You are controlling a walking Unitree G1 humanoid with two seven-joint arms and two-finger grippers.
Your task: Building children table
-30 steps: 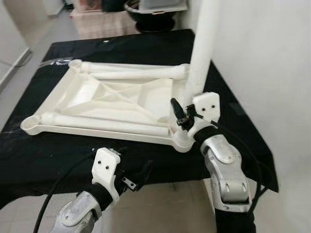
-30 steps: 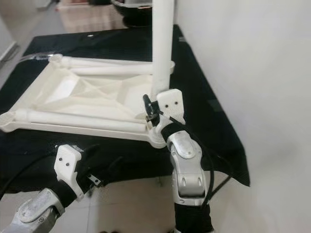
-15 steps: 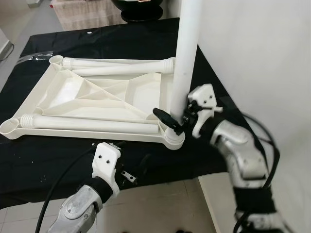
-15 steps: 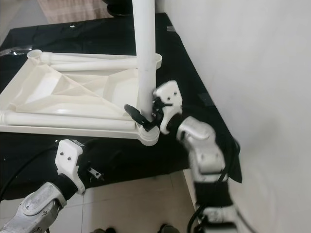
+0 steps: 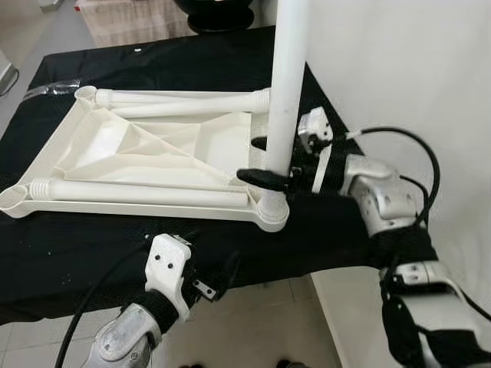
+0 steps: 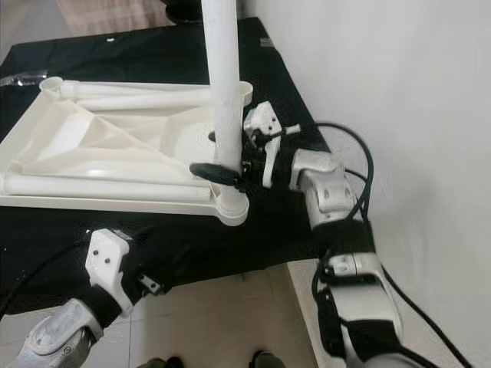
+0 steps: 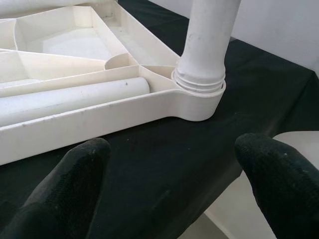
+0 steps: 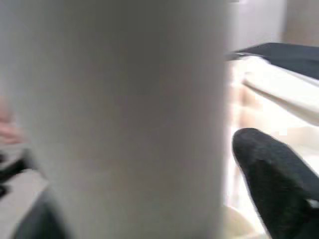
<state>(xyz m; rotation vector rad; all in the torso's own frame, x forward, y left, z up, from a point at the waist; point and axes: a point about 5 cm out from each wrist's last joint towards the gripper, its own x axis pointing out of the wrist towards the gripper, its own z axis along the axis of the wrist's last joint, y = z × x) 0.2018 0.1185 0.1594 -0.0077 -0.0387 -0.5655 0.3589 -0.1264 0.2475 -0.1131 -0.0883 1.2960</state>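
A white plastic tabletop point(image 5: 138, 142) lies upside down on a black-covered table point(image 5: 92, 245). One white leg point(image 5: 288, 77) stands upright in the socket point(image 5: 270, 215) at the tabletop's near right corner. Three more legs lie flat inside it, one along the near edge point(image 5: 138, 192) and two along the far edge point(image 5: 184, 100). My right gripper point(image 5: 265, 159) reaches in from the right and is open around the upright leg a little above the socket, one finger in front and one behind. My left gripper point(image 5: 219, 277) hangs open below the table's front edge, holding nothing, its fingertips point(image 7: 79, 169) wide apart facing the socket.
A white wall point(image 5: 399, 61) runs close along the table's right side. Tiled floor point(image 5: 253, 322) lies below the front edge. A dark round object point(image 5: 222, 11) sits beyond the far end. Black cables point(image 5: 399, 138) loop from my right wrist.
My right arm has swung out to the right, and its gripper has turned. The left arm has barely moved.
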